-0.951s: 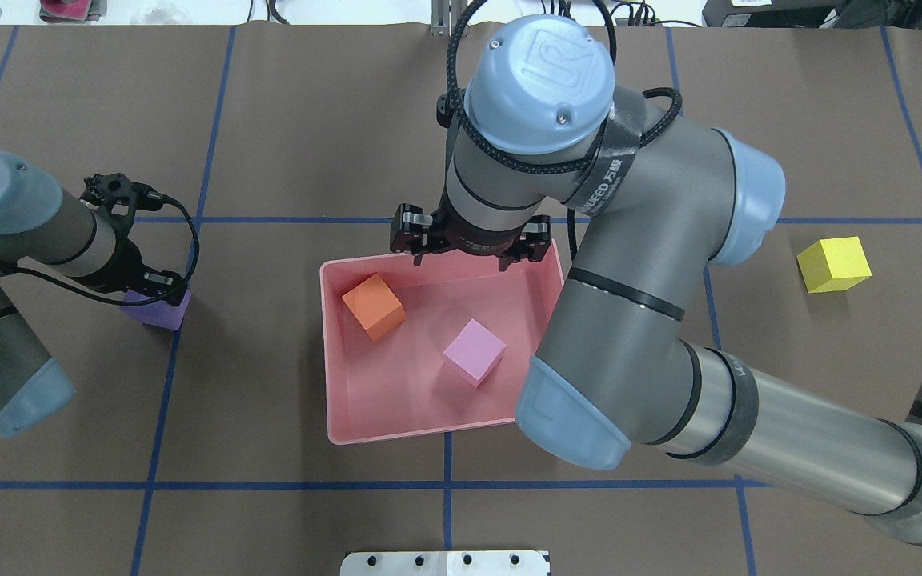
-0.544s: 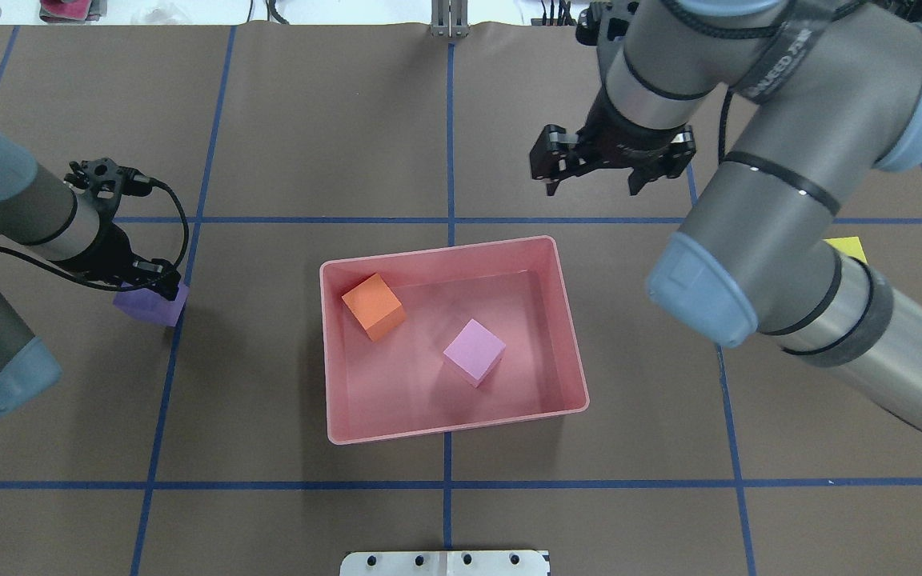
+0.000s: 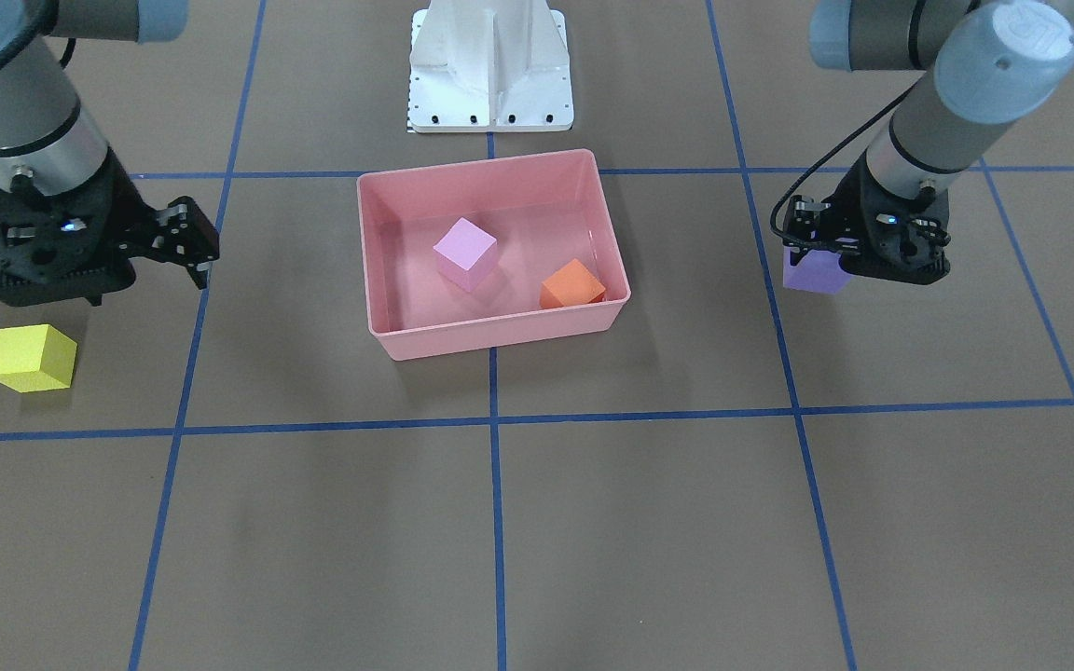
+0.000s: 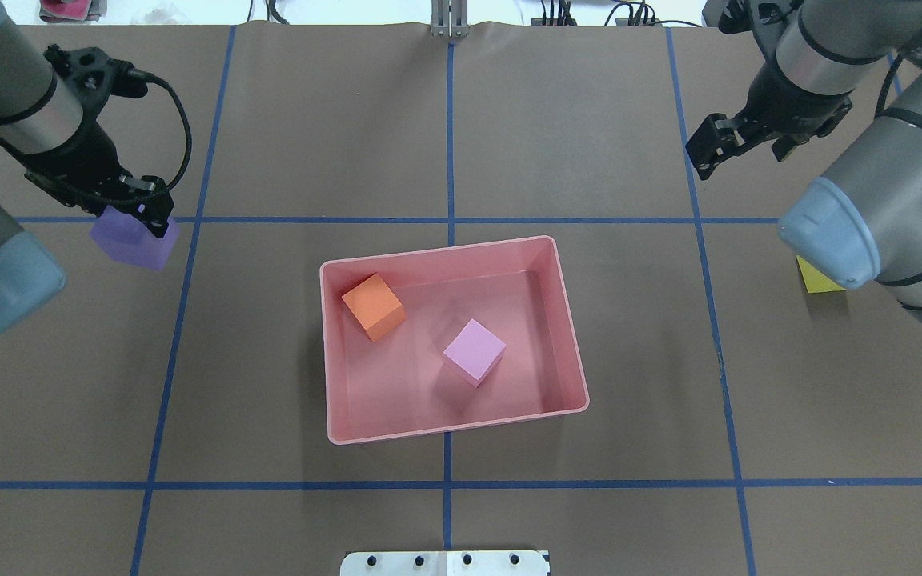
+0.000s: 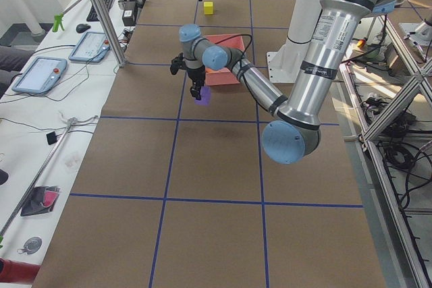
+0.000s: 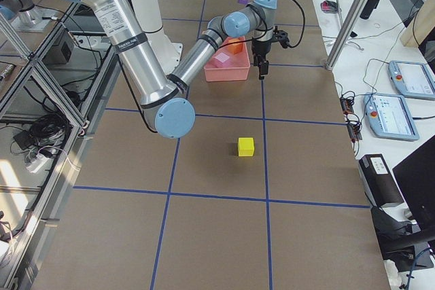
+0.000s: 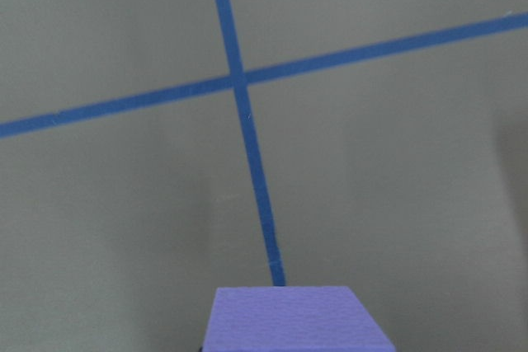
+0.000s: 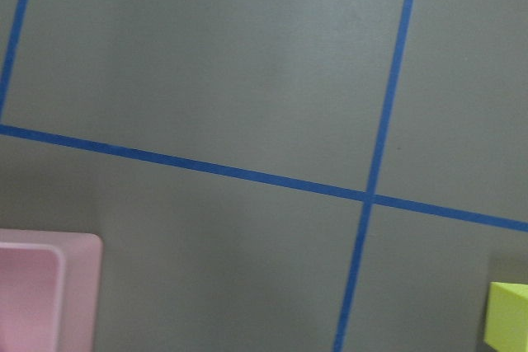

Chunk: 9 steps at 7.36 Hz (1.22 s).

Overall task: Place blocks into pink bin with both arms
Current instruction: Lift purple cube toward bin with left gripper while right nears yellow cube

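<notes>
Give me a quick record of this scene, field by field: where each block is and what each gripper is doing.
in bin: orange block, light pink block
pink bin: mid-table, between the arms
purple block: gripped by left gripper, outside the bin
yellow block: on table, outside the bin, robot's right side
right gripper: open, empty
blocks not yet in bin: two

Overhead and front-facing views are looking steeply down from opposite sides, sharing the pink bin [image 4: 397,384] at mid-frame; both side views are looking along the desk [image 5: 216,166] from its ends; wrist views are facing down, close.
</notes>
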{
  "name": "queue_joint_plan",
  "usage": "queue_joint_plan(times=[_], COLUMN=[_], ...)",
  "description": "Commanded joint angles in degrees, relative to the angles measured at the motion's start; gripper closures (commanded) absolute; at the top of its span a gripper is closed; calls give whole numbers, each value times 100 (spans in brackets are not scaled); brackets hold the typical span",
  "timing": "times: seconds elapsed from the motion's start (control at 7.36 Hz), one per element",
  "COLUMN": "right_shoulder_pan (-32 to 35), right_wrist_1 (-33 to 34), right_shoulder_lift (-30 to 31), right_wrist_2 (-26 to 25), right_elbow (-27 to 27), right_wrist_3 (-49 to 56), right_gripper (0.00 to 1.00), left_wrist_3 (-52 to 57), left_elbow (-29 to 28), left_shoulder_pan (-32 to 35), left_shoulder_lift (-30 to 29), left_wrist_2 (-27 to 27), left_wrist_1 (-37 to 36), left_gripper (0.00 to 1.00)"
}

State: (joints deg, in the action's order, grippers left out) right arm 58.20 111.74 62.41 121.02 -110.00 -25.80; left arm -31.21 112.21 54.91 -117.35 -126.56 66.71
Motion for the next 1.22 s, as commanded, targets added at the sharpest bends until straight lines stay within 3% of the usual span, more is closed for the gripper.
queue_joint_plan(times=[0.0, 0.14, 0.27, 0.54, 0.82, 1.09], right_shoulder_pan=[463, 647, 710, 719, 728, 710], right_wrist_1=[-90, -439, -1199, -2109, -2777, -3095], right_shoulder_lift=[305, 515, 996, 1430, 1659, 1791], right_wrist_2=[150, 167, 168, 272, 343, 387], right_elbow=[538, 733, 839, 1242, 1594, 1700], right_wrist_3=[1178, 1356, 1480, 1446, 1324, 648], right_gripper=[1, 1, 1, 1, 1, 1], left_wrist_3=[-42, -382, -751, -2180, -3220, -3470], left_elbow=[47, 3, 3, -6, -24, -103], left_shoulder_pan=[37, 20, -59, -916, -1760, -1966], left_shoulder_lift=[-1006, -1227, -1455, -2000, -2239, -2187], left_wrist_2=[-53, -253, -307, -229, 654, 861], left_wrist_1=[-1062, -1116, -1116, -1090, -898, -624], left_gripper=[100, 100, 100, 100, 100, 100])
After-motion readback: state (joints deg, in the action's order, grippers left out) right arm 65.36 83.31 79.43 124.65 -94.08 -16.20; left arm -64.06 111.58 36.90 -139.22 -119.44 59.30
